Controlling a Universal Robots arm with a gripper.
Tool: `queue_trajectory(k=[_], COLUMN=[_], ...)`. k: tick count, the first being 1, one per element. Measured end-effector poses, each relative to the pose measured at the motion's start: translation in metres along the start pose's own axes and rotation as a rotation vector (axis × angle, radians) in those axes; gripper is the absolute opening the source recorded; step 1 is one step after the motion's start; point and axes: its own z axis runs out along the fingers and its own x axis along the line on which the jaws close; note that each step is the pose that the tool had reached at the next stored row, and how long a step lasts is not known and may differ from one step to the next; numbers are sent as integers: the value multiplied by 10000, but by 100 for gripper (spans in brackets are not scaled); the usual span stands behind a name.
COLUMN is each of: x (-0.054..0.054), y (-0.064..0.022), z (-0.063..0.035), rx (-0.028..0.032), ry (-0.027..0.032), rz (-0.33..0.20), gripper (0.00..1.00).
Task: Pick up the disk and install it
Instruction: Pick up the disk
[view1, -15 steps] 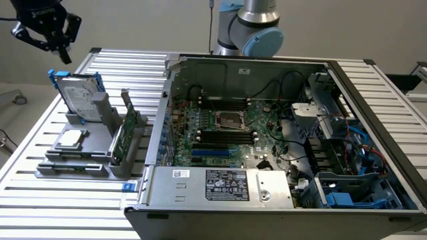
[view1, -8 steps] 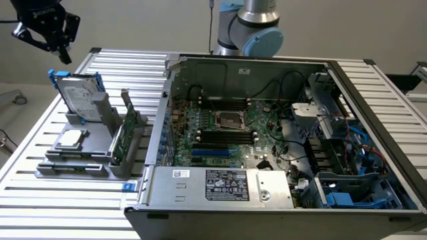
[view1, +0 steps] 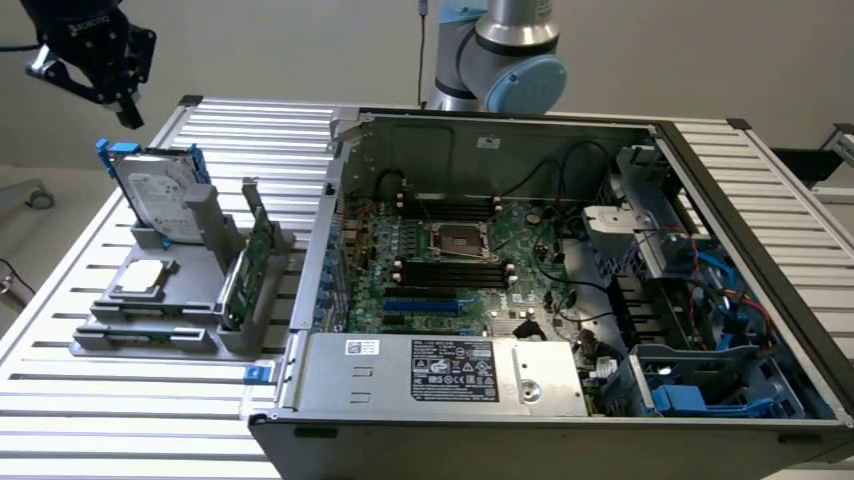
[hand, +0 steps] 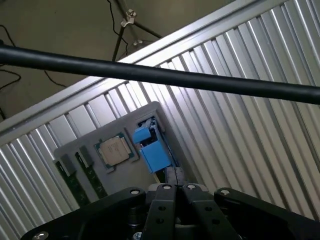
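Little of the task is done: the flat silver-grey rectangular disk (view1: 158, 198) in its bright blue plastic carrier stands upright and untouched in the grey parts rack (view1: 147, 335) beside the open computer case (view1: 507, 119), while the black gripper (view1: 127, 112) hovers above it, closed and empty.

My gripper (view1: 127, 105) hangs high at the exterior view's left. It is black and tilted, so that its tips aim down and a little toward the exterior view's right. In the wrist view my fingers (hand: 161, 204) lie pressed flat against each other with no gap between them, and the dark body spreads out to either side behind them. A joint (view1: 514, 62) of my arm, grey with a pale blue cap, stands upright at the back, near the middle of the exterior view.
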Motion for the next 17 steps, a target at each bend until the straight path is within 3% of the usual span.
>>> queue_trajectory(k=[5, 8, 11, 17], x=[0, 0, 1, 4], y=[0, 1, 2, 8], z=[1, 1, 1, 1], rx=[20, 52, 108, 248], ry=[43, 103, 216, 525], rz=[-905, -1385, -1810, -2549], gripper=[11, 11, 11, 11])
